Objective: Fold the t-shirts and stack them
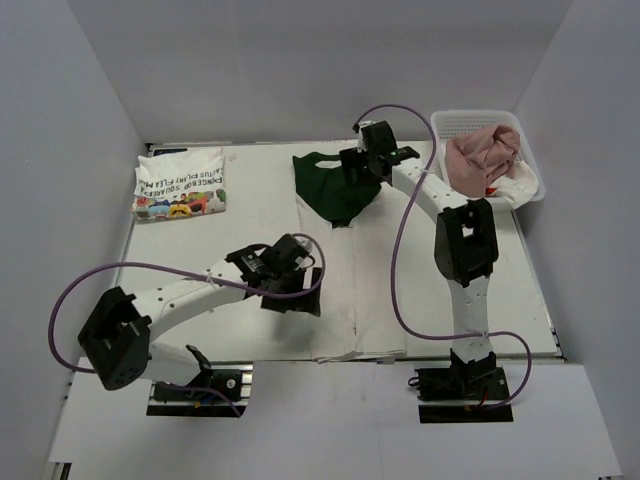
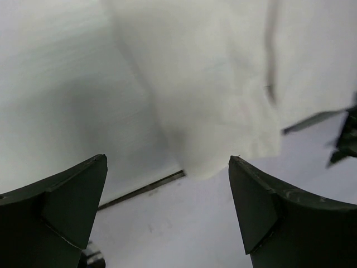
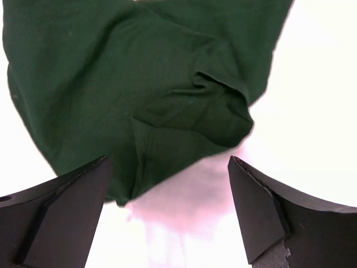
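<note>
Four shirts are in sight. One, white with dark green sleeves (image 1: 325, 195), lies spread out in the middle of the surface (image 1: 180, 255), its green part bunched and creased at the far end and its white body running toward the near edge. A second shirt, white with black lettering and colourful cartoon figures (image 1: 180, 185), sits folded into a neat rectangle at the far left corner, well apart from the first. The other two are heaped in a white lattice basket (image 1: 470, 116) at the far right: a dusty pink shirt (image 1: 480, 150) on top, and a white one with a little red showing (image 1: 505, 188) beneath it at the basket's near side. There are two arms. The right hand (image 3: 167, 162) hangs over the crumpled green sleeve with its fingers spread wide and nothing between them. The left hand (image 2: 167, 159) is over the near left part of the spread shirt's white body, by the cloth's edge, its fingers likewise wide apart and empty. Neither one touches the cloth.
</note>
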Robot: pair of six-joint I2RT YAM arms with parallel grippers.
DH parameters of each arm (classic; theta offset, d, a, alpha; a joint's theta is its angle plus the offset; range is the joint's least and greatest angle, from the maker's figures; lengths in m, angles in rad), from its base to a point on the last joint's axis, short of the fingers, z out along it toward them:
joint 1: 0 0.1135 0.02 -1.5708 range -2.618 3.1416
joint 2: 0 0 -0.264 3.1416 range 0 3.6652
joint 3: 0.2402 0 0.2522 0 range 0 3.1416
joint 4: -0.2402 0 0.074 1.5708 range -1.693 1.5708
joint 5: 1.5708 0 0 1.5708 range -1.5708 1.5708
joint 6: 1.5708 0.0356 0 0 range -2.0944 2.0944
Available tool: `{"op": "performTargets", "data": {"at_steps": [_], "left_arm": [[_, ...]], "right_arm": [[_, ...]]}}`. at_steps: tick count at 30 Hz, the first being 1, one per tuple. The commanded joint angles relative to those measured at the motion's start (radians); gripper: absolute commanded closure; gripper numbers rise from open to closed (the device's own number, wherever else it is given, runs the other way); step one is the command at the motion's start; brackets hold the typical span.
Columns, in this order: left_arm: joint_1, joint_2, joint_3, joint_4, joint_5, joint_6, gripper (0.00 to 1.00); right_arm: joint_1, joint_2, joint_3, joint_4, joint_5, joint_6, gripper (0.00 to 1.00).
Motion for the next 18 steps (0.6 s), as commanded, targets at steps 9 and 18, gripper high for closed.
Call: {"op": "performTargets", "data": {"at_steps": [9,18], "left_arm": [[0.008,-0.264,-0.202,-0.054,-0.161,-0.238,0.00],[0.008,-0.189,-0.202,-0.035,-0.152,-0.218,0.00]], "right_arm": [[0.041,0.161,0.107,-0.044,0.042,0.009,0.10],[0.038,0.014,-0.099,0.009,0.225,0.121,0.10]]}}
